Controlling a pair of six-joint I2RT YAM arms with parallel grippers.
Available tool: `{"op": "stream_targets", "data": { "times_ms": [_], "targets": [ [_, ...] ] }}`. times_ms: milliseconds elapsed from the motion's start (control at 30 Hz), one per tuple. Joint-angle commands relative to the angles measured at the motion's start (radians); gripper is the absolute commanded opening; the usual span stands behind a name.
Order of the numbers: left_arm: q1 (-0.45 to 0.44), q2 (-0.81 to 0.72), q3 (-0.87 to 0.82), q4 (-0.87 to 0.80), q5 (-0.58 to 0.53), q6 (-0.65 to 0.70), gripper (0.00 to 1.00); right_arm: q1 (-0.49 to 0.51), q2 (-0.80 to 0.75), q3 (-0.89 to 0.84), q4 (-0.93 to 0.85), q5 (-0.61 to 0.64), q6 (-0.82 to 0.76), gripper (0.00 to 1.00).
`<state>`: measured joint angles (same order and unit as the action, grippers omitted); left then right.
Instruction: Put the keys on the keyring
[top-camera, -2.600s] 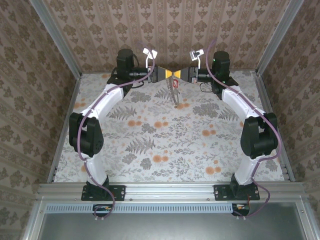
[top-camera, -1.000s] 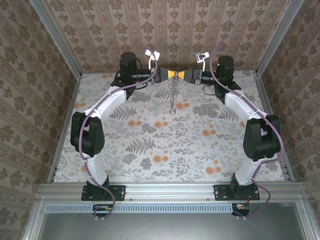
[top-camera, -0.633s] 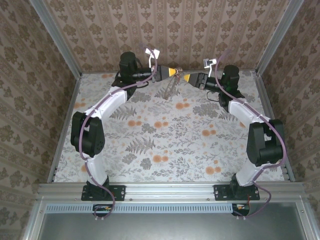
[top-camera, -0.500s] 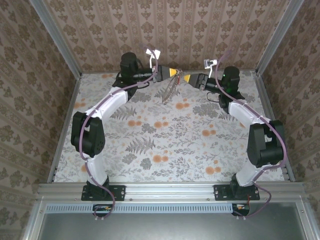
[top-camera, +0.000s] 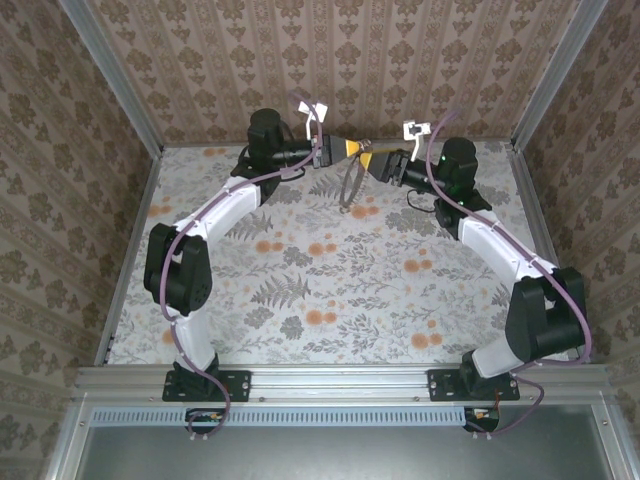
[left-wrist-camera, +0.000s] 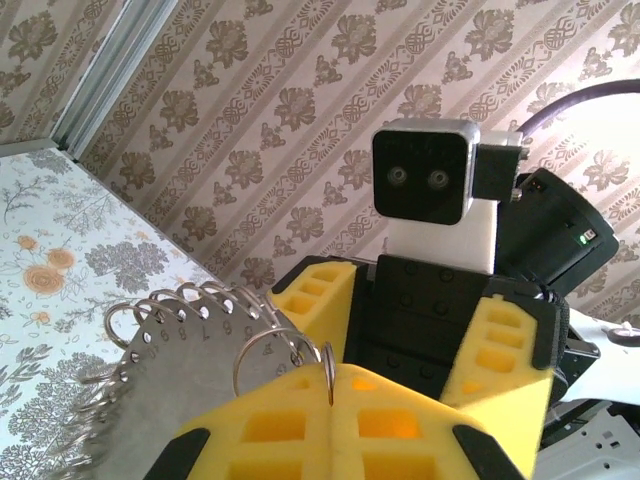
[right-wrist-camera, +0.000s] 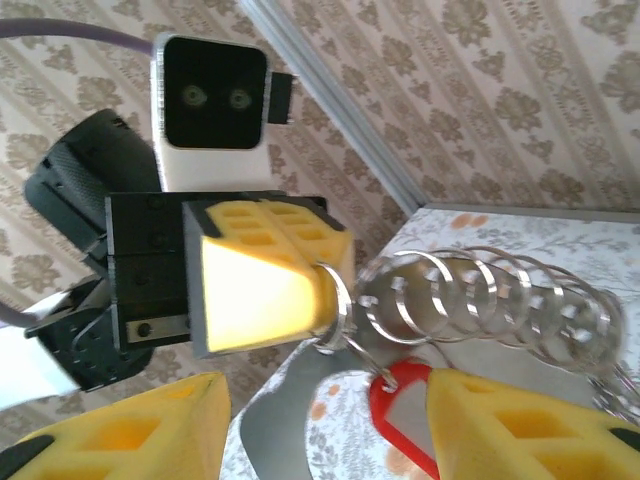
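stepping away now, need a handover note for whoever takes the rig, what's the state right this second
Left gripper: shut on the keyring, holding it up in the air, with the ring hanging below.
Right gripper: open, facing the left one, holding nothing.
Red key: hangs at the ring by the left fingertips, between the right fingers.
Done: red key looks hooked on.
Left: check it is fully threaded; other keys can't be made out.

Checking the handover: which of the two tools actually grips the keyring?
The left tool: it is shut on the keyring, while the right tool stands open with a clear gap.
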<state>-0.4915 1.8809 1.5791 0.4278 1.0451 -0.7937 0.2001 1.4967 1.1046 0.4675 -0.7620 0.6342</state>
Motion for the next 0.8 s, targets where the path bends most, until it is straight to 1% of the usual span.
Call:
{"op": "stream_targets", "data": {
  "times_ms": [0,167,533,633,767],
  "targets": [
    [-0.002,-0.039,0.006,0.042,-0.014,-0.009,0.00,0.001,-0.020,-0.029,-0.036,0.065,-0.042,0.55],
    [-0.003,-0.042,0.008,0.040,-0.020,-0.007,0.00,0.012,-0.023,-0.044,-0.038,0.065,-0.053,0.54],
    [-0.006,-0.045,0.010,0.040,-0.030,-0.004,0.00,0.044,-0.006,-0.009,-0.083,0.096,-0.094,0.54],
    [-0.007,-0.047,0.008,0.040,-0.031,-0.002,0.00,0.045,0.003,0.001,-0.091,0.118,-0.097,0.51],
    [-0.007,-0.048,0.007,0.040,-0.034,-0.001,0.00,0.046,0.014,0.014,-0.097,0.136,-0.100,0.45]
  ]
}}
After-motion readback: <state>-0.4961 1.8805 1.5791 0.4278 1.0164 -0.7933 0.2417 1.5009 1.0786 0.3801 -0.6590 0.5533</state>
